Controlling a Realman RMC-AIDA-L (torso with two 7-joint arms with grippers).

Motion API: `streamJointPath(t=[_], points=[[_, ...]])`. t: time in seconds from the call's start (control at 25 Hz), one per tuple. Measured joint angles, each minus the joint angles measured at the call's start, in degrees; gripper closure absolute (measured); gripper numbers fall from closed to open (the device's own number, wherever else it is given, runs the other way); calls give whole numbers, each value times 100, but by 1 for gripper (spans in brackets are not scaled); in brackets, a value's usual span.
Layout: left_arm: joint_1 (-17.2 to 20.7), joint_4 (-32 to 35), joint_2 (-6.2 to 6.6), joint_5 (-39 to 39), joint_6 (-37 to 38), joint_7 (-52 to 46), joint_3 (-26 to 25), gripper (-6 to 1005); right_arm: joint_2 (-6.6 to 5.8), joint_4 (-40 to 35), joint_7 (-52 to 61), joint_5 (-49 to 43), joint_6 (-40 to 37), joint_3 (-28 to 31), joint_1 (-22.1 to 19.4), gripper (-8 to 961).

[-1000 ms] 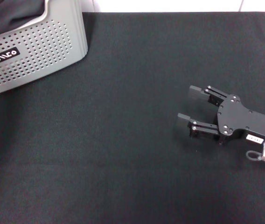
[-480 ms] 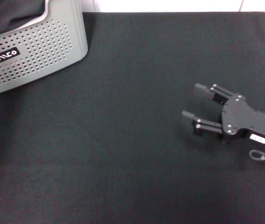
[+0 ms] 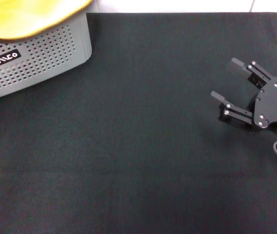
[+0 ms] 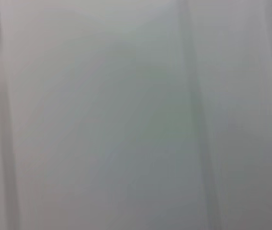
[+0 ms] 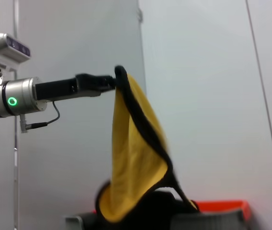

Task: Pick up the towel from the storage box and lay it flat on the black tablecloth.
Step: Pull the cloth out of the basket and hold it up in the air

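Observation:
The towel (image 3: 26, 19) shows its yellow face at the top left of the head view, over the light grey storage box (image 3: 41, 58). In the right wrist view the towel (image 5: 136, 163) hangs by one black-edged corner from my left gripper (image 5: 113, 81), which is shut on it well above the box. Its lower end still reaches the box. My right gripper (image 3: 227, 80) is open and empty, well above the black tablecloth (image 3: 128, 146) at the right. The left wrist view shows only a plain grey surface.
Dark black-grey fabric (image 5: 162, 211) lies in the box under the towel. An orange-red edge (image 5: 222, 206) shows behind the box. A white strip runs beyond the tablecloth's far edge (image 3: 177, 6).
The yellow towel has risen into the head view above the box, covering the dark fabric seen before. My right gripper has moved right and away from the middle, still open.

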Motion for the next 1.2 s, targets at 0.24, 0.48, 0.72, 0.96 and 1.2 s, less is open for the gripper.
streamJointPath(t=[0.24, 0.48, 0.72, 0.96, 1.2], points=[[-659, -720, 12, -734, 2096, -181, -958, 967, -22, -120, -186, -26, -395, -22, 51, 155], [-969, -1043, 20, -564, 3179, -441, -976, 967, -27, -177, -444, -35, -693, -39, 71, 159], [-976, -1678, -2, -190, 3254, -412, -548, 967, 20, -207, -808, -54, -501, -44, 155, 164], [-1028, -2585, -15, -178, 3230, 14, -421, 967, 92, -769, -1032, -375, 99, -55, 186, 168], [-992, -3022, -35, -116, 2944, 309, -214, 967, 99, -1420, -1040, -479, 441, -123, 68, 264]])
